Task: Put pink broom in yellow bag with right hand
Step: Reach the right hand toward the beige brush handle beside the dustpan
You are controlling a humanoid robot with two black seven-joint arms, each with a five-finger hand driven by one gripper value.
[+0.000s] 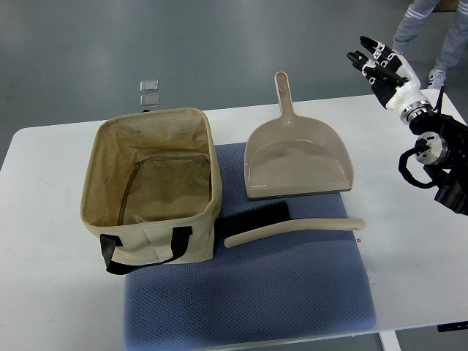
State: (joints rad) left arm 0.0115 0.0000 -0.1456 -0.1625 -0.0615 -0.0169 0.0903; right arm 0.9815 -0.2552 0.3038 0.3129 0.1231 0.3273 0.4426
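Note:
The broom (pixel 292 230) is a pale pinkish-beige hand brush with black bristles. It lies on the blue mat (pixel 248 307), its handle pointing right and its bristles by the bag's right side. The yellow bag (pixel 150 186) is an open tan fabric bin with black handles, standing at the left of the mat, and it looks empty. My right hand (pixel 376 60) is raised at the upper right, far above and to the right of the broom, with its fingers spread and holding nothing. The left arm does not show.
A matching beige dustpan (pixel 296 157) lies just behind the broom, its handle pointing away. The white table (pixel 409 278) carries the mat. Small clear items (pixel 150 93) sit behind the bag at the table's far edge. A person's legs (pixel 431 29) stand at the top right.

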